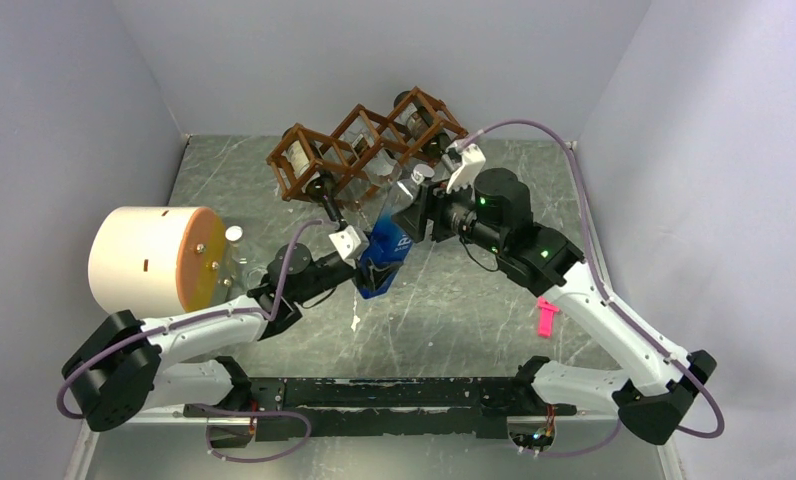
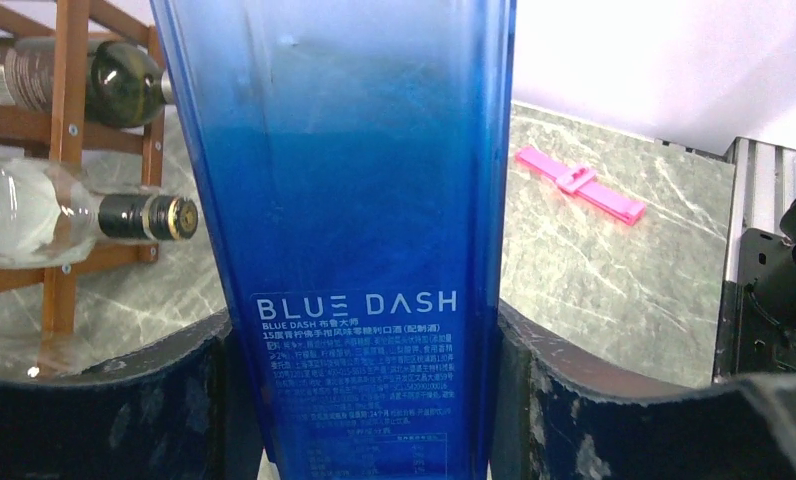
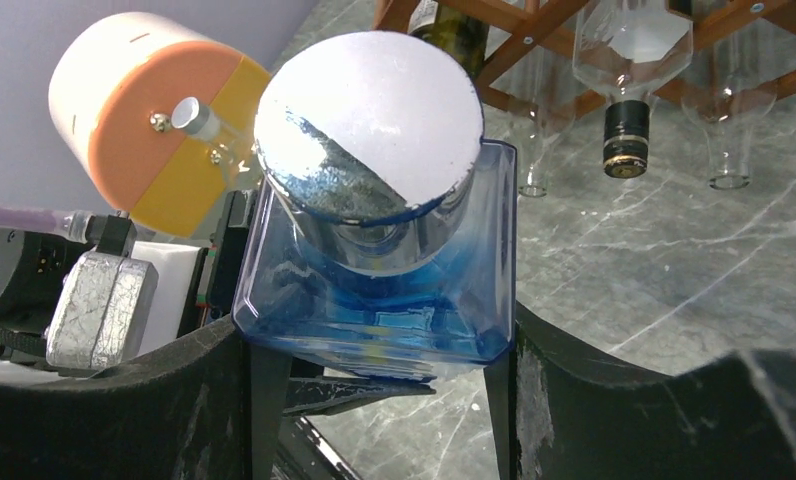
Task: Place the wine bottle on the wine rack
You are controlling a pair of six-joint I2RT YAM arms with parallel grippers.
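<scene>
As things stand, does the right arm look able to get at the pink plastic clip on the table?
Probably not yet. The pink plastic clip lies uncovered nearby, but the right hand is shut on the blue square glass bottle, which the left hand grips too.

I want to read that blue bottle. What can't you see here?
Left wrist view: the blue bottle's small print is too tiny; the frame edge cuts off its top.
Right wrist view: its round cap hides the label.
Top view: labels in the wine rack are too small.
</scene>
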